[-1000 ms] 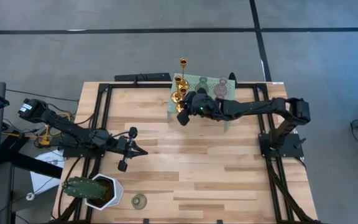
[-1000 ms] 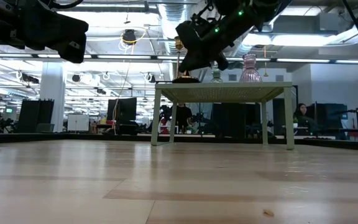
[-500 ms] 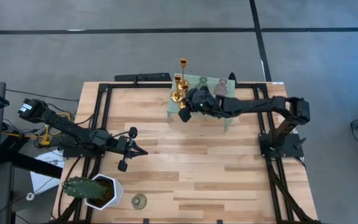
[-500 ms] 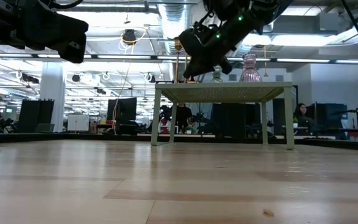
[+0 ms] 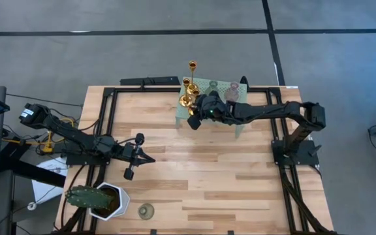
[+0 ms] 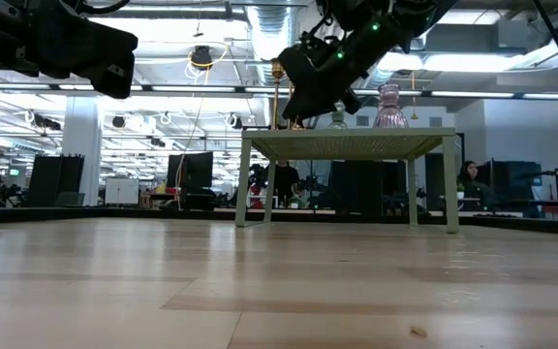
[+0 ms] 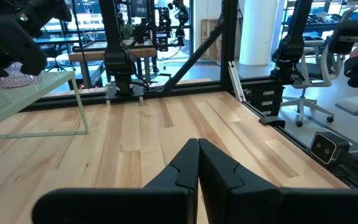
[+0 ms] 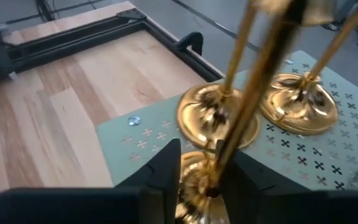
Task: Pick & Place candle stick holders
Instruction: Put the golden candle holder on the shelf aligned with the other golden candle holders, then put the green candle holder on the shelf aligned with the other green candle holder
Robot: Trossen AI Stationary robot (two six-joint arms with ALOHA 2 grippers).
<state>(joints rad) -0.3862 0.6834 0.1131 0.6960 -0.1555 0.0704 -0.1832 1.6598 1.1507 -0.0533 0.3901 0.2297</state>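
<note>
Right claw sat over the green stand, fingers slightly spread around a gold holder's stem. Left claw waited pressed together. Looked most holders were placed; one pale holder remained on the surface.

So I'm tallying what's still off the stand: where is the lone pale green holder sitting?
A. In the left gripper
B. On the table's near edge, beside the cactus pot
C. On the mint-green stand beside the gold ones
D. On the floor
B: the pale green holder stands on the wooden table beside the white cactus pot, far from the mint-green stand.
</note>
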